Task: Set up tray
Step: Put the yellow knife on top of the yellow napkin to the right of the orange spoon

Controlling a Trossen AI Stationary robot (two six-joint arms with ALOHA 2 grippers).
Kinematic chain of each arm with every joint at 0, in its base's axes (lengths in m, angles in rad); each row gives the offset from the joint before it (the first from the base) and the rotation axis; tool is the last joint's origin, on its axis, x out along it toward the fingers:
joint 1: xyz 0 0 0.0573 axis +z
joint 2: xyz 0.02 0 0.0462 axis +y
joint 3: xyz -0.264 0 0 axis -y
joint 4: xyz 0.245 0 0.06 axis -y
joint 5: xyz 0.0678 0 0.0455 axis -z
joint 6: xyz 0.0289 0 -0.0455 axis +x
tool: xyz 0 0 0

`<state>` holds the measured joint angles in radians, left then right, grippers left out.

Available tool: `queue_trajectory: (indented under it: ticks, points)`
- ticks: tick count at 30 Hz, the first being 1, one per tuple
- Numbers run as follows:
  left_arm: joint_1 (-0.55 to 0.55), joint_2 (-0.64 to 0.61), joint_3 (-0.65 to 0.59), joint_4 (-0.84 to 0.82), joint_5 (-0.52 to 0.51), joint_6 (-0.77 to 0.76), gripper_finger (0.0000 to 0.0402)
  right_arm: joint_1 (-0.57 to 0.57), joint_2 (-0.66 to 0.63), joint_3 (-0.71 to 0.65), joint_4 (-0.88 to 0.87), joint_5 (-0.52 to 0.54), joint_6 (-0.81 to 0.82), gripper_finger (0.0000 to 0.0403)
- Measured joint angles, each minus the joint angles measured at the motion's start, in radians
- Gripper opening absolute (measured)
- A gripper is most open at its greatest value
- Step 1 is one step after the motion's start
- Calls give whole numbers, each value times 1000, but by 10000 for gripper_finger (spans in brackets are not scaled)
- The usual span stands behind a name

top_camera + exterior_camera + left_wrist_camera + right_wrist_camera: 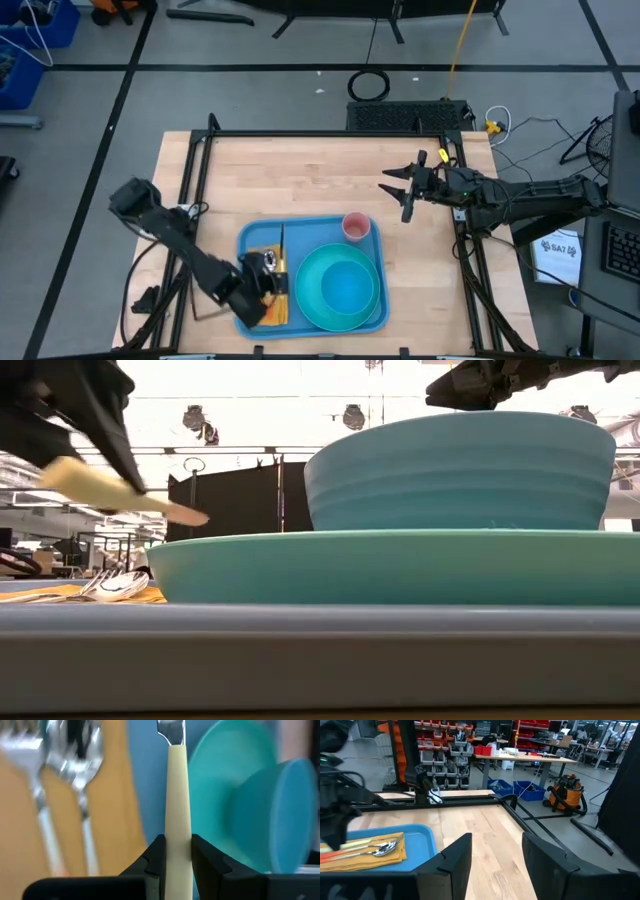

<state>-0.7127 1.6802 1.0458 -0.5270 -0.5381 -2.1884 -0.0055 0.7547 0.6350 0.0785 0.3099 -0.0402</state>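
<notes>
Currently the large flat light-blue rectangular plastic tray [312, 232] lies on the pale wooden table [300, 170], toward its 6 o'clock edge. On the tray: a round teal plate [310, 290] carrying a blue-lined teal bowl [348, 287] at 3 o'clock, a small pink cup [356, 226] at the 1 o'clock corner, an orange-yellow napkin [276, 310] at 9 o'clock. A silver fork [37, 795] and silver spoon [80, 775] rest side by side on the napkin

Left gripper [177, 851]: over the tray's 9 o'clock side, above the napkin; fingers [156, 854] narrowly parted and clamped on the cream handle of a metal-bladed utensil, probably a knife [178, 795]. In the low view the handle is raised and tilted above the tray

Right gripper [403, 189]: held above bare table at 2 o'clock from the tray, well apart from it; fingers partly open, nothing between them
</notes>
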Motion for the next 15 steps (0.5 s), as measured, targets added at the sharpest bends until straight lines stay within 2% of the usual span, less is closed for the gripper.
queue_trajectory:
  ticks: [3, 6, 15]
  points:
    - [-19, 82, 108, -113, 51, -74, 65, 0, 0, 0, 2, 0, 1, 166]
    - [-24, 136, 169, -124, 112, -77, 65, 0, 0, 0, 13, 0, 5, 164]
    - [-23, 233, 187, -95, 199, -115, 65, 0, -3, 0, 24, -1, 14, 166]
